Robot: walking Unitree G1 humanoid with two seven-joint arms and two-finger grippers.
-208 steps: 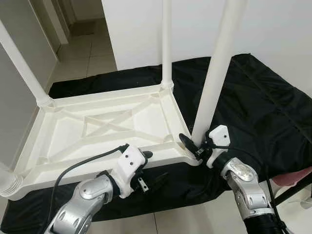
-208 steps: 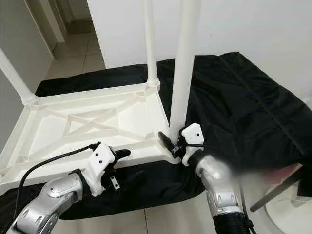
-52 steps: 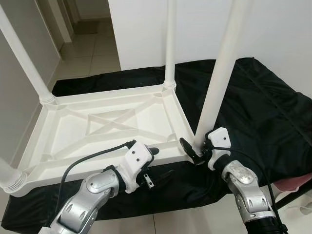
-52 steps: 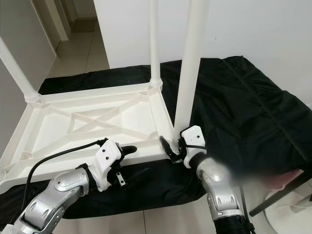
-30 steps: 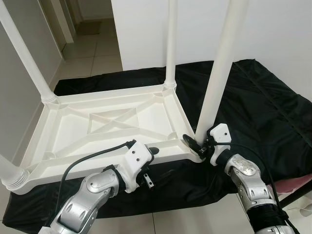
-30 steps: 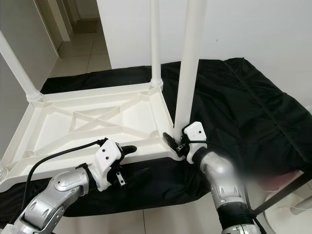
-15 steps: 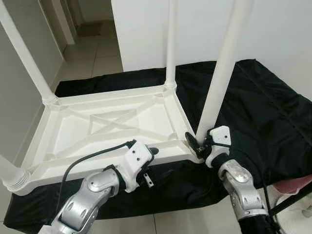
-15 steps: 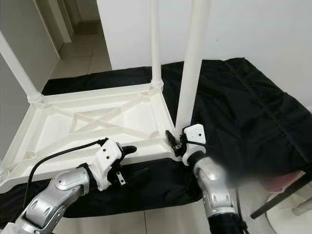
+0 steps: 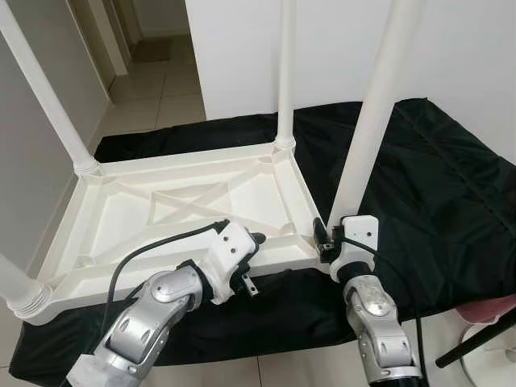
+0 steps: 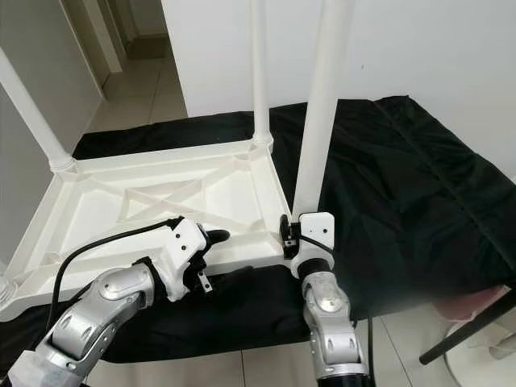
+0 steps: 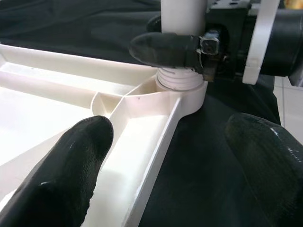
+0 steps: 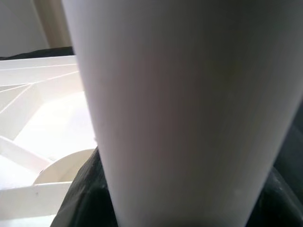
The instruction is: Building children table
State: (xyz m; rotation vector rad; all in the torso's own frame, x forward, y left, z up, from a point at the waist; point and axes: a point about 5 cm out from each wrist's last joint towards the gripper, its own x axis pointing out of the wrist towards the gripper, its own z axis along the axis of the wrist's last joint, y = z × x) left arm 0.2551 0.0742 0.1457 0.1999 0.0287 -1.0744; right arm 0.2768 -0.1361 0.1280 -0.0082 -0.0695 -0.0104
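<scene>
The black cloth [image 9: 435, 185] is covering the low surface under the work, probably to keep the white plastic from scuffing and sliding while the parts are being pressed together. On it the children's table top [image 9: 161, 214] is lying upside down, ribbed underside facing up, so that its corner sockets are open to receive legs from above. Legs are standing upright in all four corners: the far-left leg [image 9: 44, 93], the far-right leg [image 9: 285, 72], the near-left leg [image 9: 14, 286], and the near-right leg [image 9: 372, 117], which is the one being worked on.

The right claw [image 9: 324, 239] is sitting at the very base of that near-right leg, where it is meeting the corner socket [image 11: 182, 90]. In the left wrist view one of its fingers [image 11: 165, 49] is lying against the leg just above the threaded collar, so the claw seems to be clamped around the leg, most likely to turn or steady it as it seats in the socket. In the right wrist view the leg [image 12: 189, 109] is standing right up against the camera.

The left claw [image 9: 246, 262] is hovering over the tabletop's near rim [image 9: 274, 262], its fingers [image 11: 71, 165] spread apart, one over the inner channel and the other outside the edge. It is not gripping anything, nor is it keeping the top from rotating or sliding while the leg is being tightened.
</scene>
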